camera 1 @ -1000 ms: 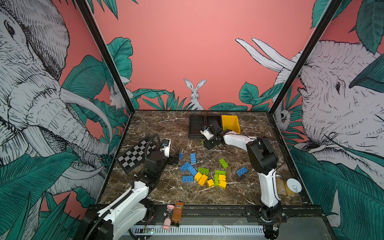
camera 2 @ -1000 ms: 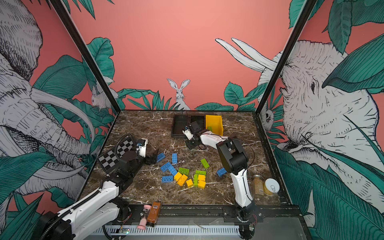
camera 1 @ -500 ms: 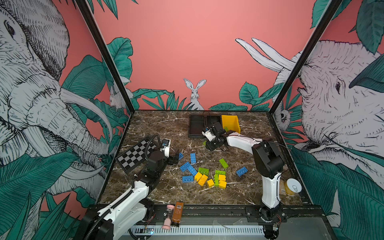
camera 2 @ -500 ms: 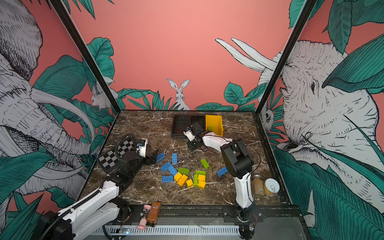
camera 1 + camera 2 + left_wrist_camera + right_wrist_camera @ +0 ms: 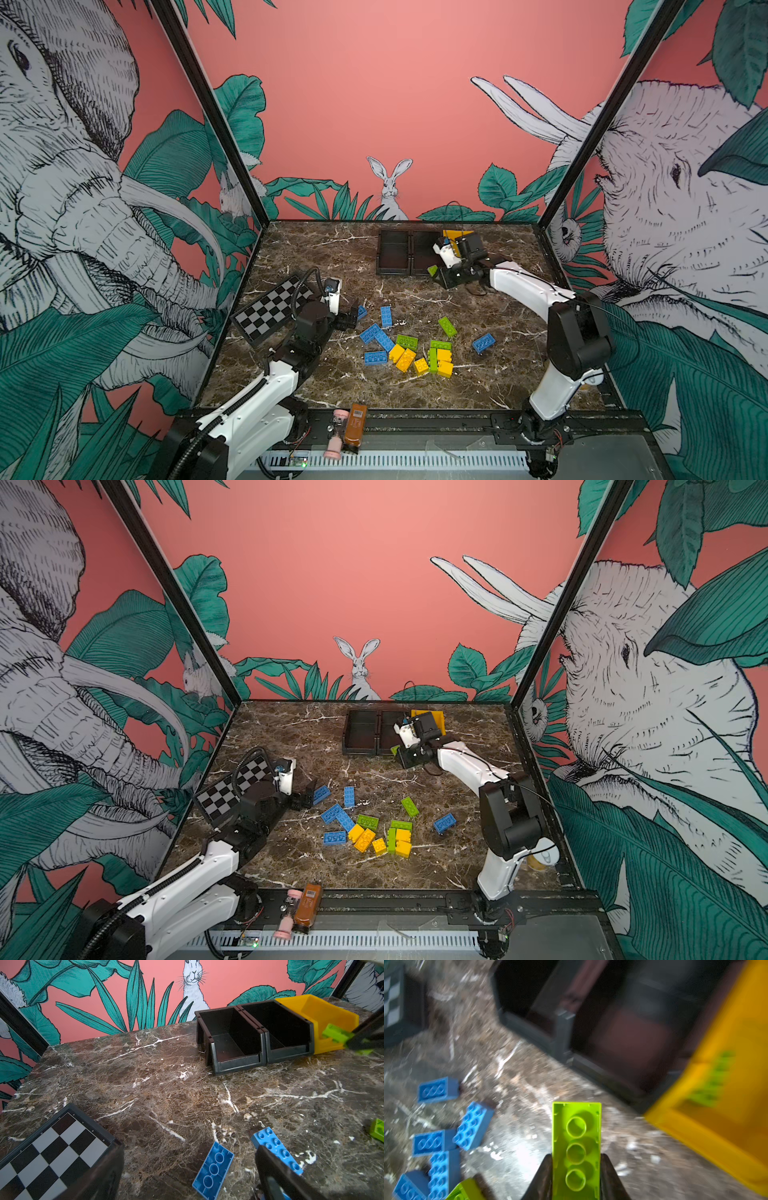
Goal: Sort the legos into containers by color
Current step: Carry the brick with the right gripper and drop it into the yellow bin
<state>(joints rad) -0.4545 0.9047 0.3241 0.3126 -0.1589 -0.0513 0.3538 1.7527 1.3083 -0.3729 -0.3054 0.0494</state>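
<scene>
Closing over the last second, the right gripper (image 5: 576, 1159) now pinches a lime brick (image 5: 576, 1136) just in front of the yellow bin (image 5: 324, 1012). The left gripper (image 5: 351, 319) hangs wide open, well short of that bin. Both black bins (image 5: 239, 1064) beside it look empty, and the loose bricks (image 5: 405, 359) remain unsorted, so sorting has barely begun.

containers (image 5: 392, 271): rear centre | legos (image 5: 406, 341): before containers | checkerboard (image 5: 270, 309): left of legos

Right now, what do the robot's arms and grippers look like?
The left arm and right arm have white shells between bulky black joints. A ribbed black hose runs along the left; a thin black wire loops off the right. The left gripper and right gripper are black, two-fingered, beside white camera boxes.
</scene>
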